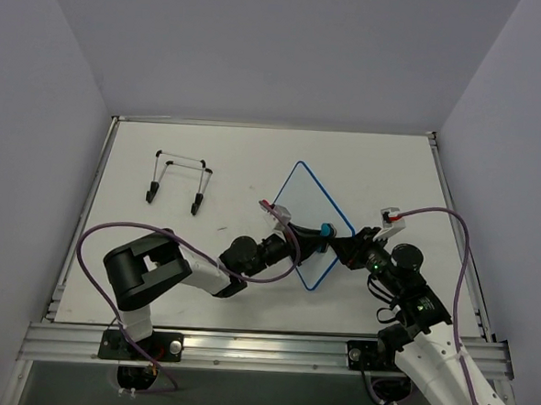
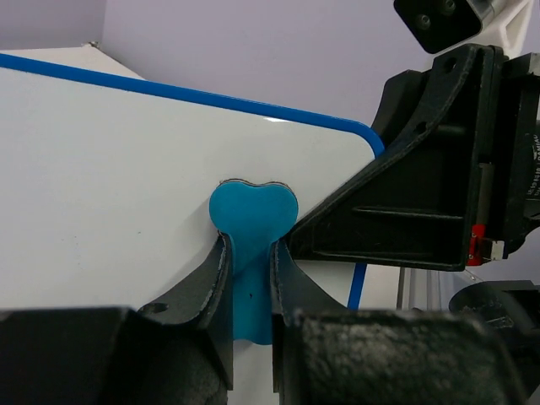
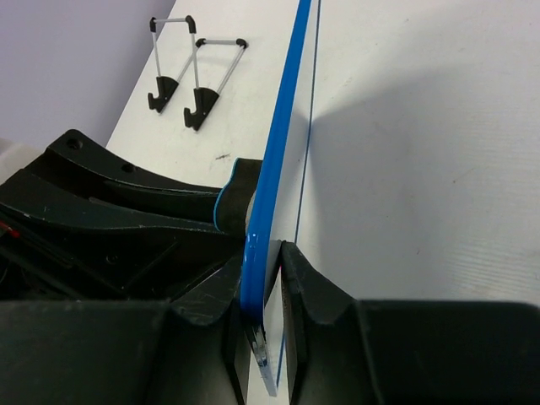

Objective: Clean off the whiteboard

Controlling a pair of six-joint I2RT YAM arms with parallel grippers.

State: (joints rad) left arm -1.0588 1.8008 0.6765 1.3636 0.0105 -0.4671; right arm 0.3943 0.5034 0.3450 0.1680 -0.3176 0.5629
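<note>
The whiteboard (image 1: 304, 221) is a white board with a thin blue rim, tilted up off the table at centre. Its face (image 2: 110, 194) looks blank in the left wrist view. My right gripper (image 1: 351, 241) is shut on its right edge; the rim (image 3: 274, 181) runs edge-on between the fingers (image 3: 297, 278). My left gripper (image 1: 312, 238) is shut on the blue bone-shaped eraser (image 2: 251, 221), whose rounded end lies against the board's face near the right gripper. The eraser also shows in the top view (image 1: 325, 232).
A black wire stand (image 1: 178, 180) sits on the table at the back left; it also shows in the right wrist view (image 3: 192, 80). The white table (image 1: 236, 164) has metal rails along its edges, and grey walls rise on three sides.
</note>
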